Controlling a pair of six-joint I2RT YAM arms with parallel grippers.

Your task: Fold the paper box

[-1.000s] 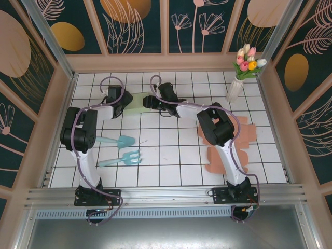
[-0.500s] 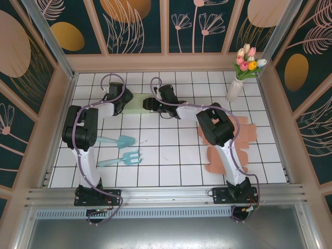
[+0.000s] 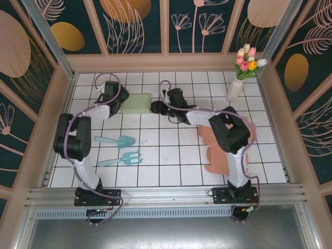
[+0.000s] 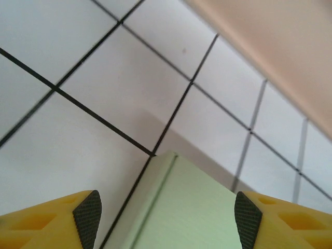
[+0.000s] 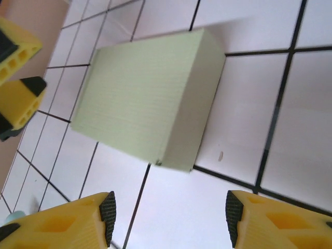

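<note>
The pale green paper box [image 3: 136, 102] rests closed on the white tiles at the back of the table. My left gripper [image 3: 119, 102] sits at its left end, open. In the left wrist view the box [image 4: 181, 207] lies low between the black pads [image 4: 87, 211], its corner pointing away. My right gripper [image 3: 156, 107] hangs just off the box's right end, open. In the right wrist view its gripper [image 5: 168, 218] has bare tile between the fingers, with the box [image 5: 140, 104] a short way ahead and the left gripper's yellow fingers [image 5: 18, 98] beyond it.
Flat pink cardboard [image 3: 228, 150] lies under the right arm. A vase of tulips [image 3: 236, 88] stands at the back right. A teal trowel [image 3: 116, 140] and a teal hand fork [image 3: 122, 157] lie near the left arm. Wooden walls ring the tiles.
Both grippers have drawn back from the box, the left one leftward and the right one rightward. Their jaws have widened and the box's top is now uncovered.
</note>
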